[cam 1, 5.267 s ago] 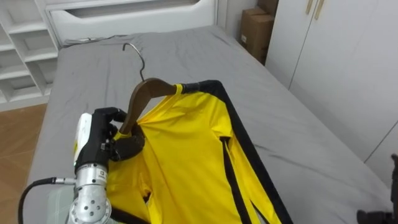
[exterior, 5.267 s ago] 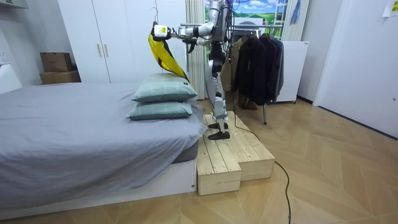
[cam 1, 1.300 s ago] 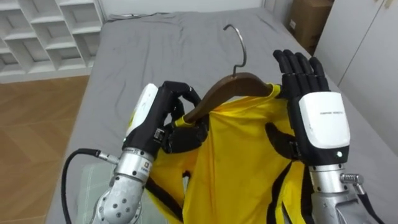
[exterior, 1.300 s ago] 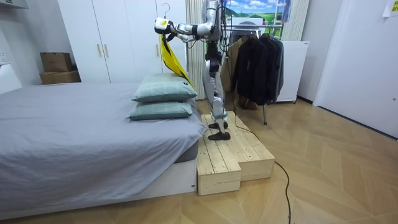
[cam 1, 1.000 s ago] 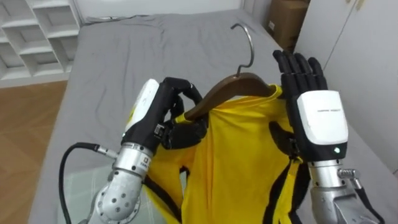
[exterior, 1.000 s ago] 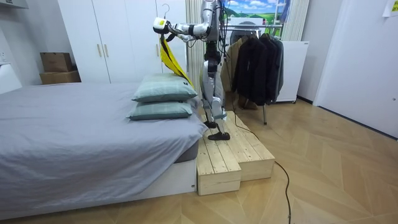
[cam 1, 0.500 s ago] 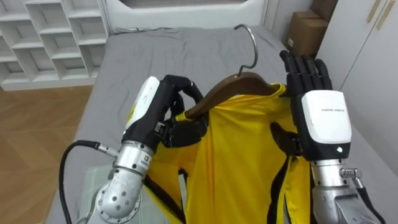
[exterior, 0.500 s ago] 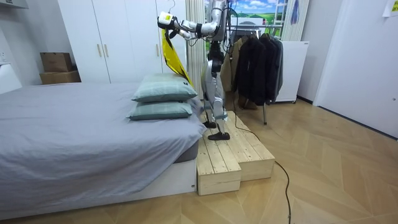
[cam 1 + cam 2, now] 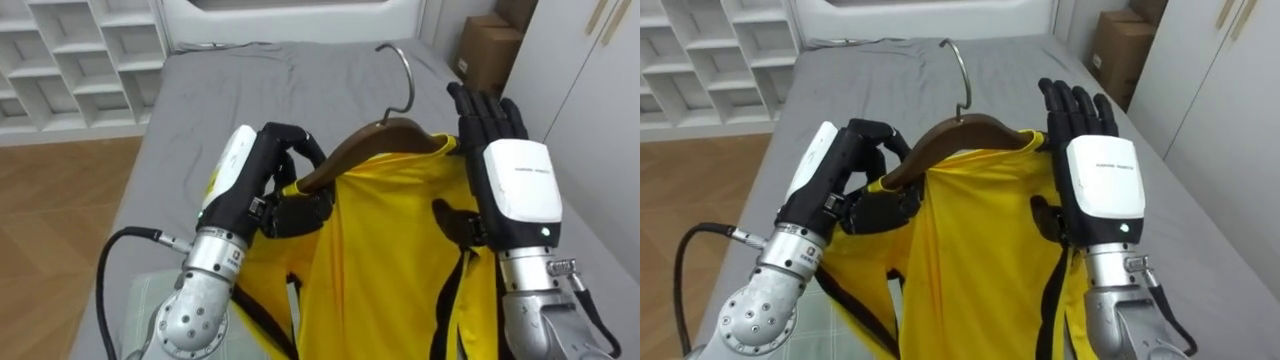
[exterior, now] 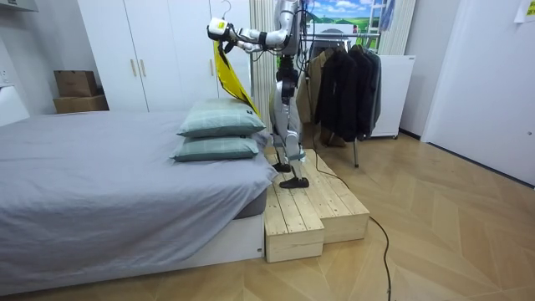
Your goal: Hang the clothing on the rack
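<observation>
Left hand [image 9: 262,190] curled round wooden hanger [image 9: 365,142]; right hand [image 9: 512,190] flat-open against yellow jersey [image 9: 385,250] — carry level, hook upright.

Head stereo pair looking down, close; distant room camera beside bed [image 10: 100,180].

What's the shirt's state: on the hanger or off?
On. The shirt hangs from the hanger, gripped by the left hand.

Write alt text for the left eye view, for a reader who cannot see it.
The robot's left hand grips a wooden hanger carrying a yellow shirt above a grey bed. Its right hand, fingers straight, is upright beside the shirt's right shoulder.
</observation>
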